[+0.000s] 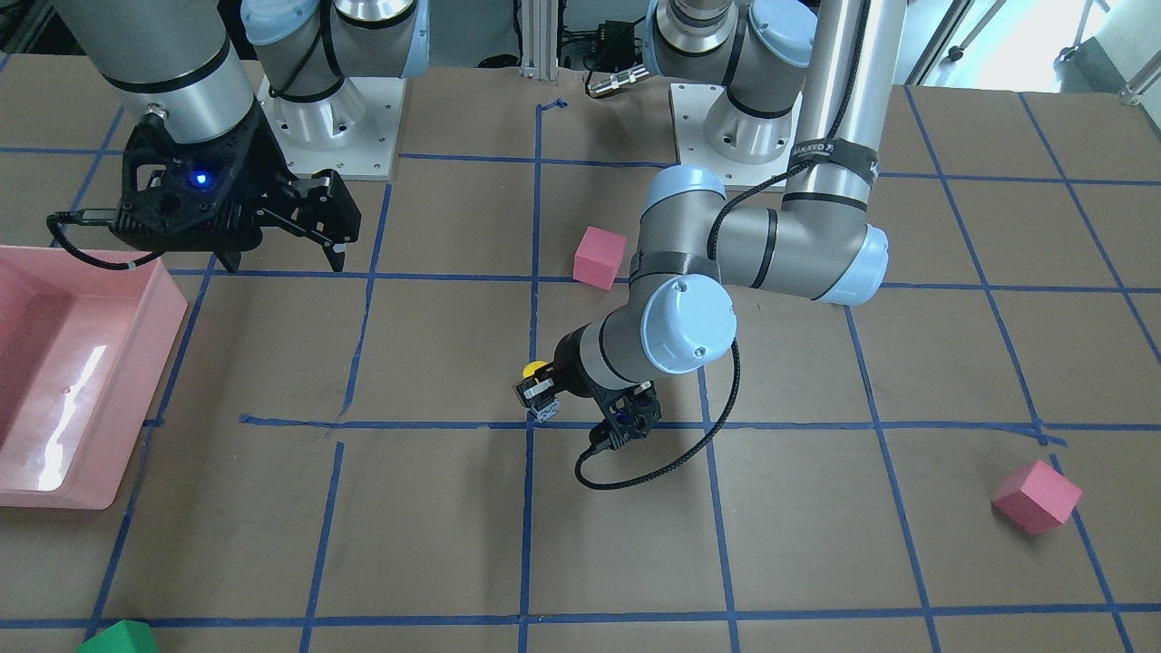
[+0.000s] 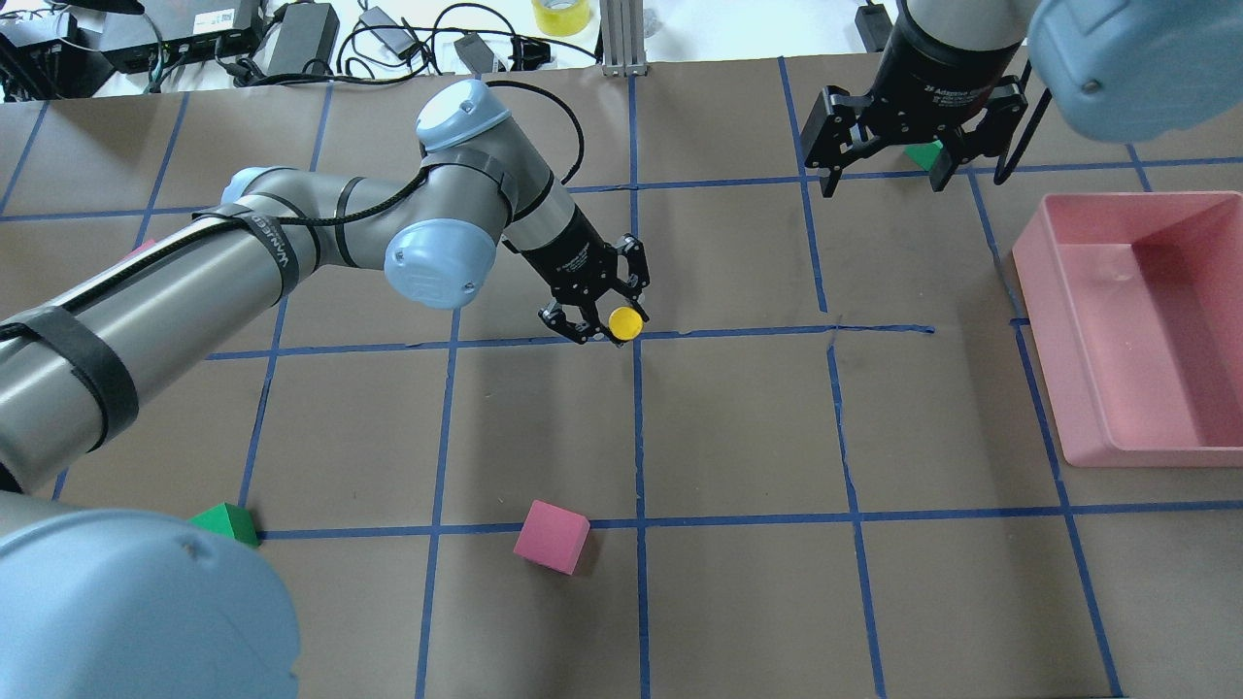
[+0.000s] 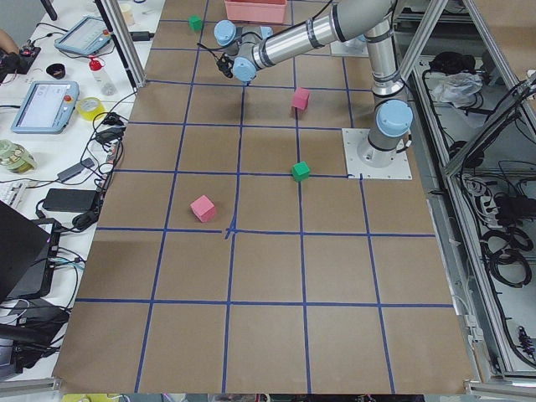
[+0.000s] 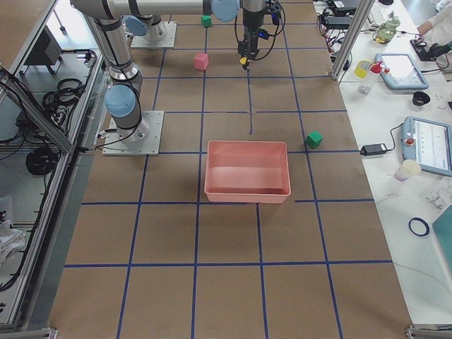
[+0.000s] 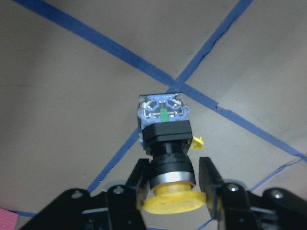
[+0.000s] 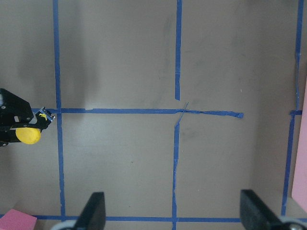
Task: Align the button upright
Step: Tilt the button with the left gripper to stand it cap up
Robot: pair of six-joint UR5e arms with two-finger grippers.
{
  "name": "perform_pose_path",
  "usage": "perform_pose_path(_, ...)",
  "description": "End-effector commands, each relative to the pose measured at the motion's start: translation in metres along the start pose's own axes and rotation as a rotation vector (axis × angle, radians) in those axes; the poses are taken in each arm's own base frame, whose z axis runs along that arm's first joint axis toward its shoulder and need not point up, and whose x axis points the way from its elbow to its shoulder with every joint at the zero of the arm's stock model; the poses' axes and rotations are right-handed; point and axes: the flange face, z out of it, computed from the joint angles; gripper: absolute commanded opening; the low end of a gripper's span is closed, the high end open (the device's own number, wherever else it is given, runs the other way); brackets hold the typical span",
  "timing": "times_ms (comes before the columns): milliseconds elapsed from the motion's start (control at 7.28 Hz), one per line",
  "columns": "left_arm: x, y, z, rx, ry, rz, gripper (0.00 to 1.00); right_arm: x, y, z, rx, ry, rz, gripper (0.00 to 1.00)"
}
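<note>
The button has a yellow cap, a black body and a pale base block. My left gripper is shut on it, with the fingers on either side of the body just under the cap. The cap is on top and the base points down at a blue tape crossing. I cannot tell whether the base touches the table. The button also shows in the front view under the left gripper. My right gripper is open and empty, far from the button, and also shows in the front view.
A pink bin stands by the right gripper and also shows in the front view. A pink cube and a green cube lie nearer the robot. Another green cube lies behind the right gripper. A second pink cube lies far off.
</note>
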Motion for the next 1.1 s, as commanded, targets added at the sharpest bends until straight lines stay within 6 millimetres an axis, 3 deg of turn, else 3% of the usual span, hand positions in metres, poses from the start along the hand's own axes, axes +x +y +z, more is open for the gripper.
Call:
perform_pose_path(0, 0.014, -0.022, 0.000, -0.038, 0.048, -0.091, 0.00, 0.000, 0.000, 0.000, -0.001, 0.000, 0.000, 1.00)
perform_pose_path(275, 0.009, -0.028, 0.003, -0.052, 0.051, -0.110, 0.00, 0.000, 0.000, -0.001, 0.003, 0.000, 0.000, 1.00)
perform_pose_path(412, 0.005, -0.029, 0.008, -0.054, 0.042, -0.116, 0.30, 0.000, 0.000, -0.001, 0.003, 0.000, 0.000, 1.00)
perform_pose_path(549, 0.005, -0.029, 0.009, -0.056, 0.042, -0.114, 0.52, 0.000, -0.001, -0.001, 0.003, 0.000, 0.000, 1.00)
perform_pose_path(687, 0.004, -0.030, 0.011, -0.058, 0.038, -0.113, 0.85, 0.000, 0.000, -0.001, 0.004, 0.000, 0.000, 1.00)
perform_pose_path(824, 0.005, -0.029, 0.007, -0.053, 0.041, -0.110, 1.00, 0.000, 0.000, -0.001, 0.004, 0.000, 0.000, 1.00)
perform_pose_path(962, 0.009, -0.022, -0.007, -0.034, 0.052, -0.095, 1.00, 0.000, 0.000, -0.001, 0.003, 0.000, 0.000, 1.00)
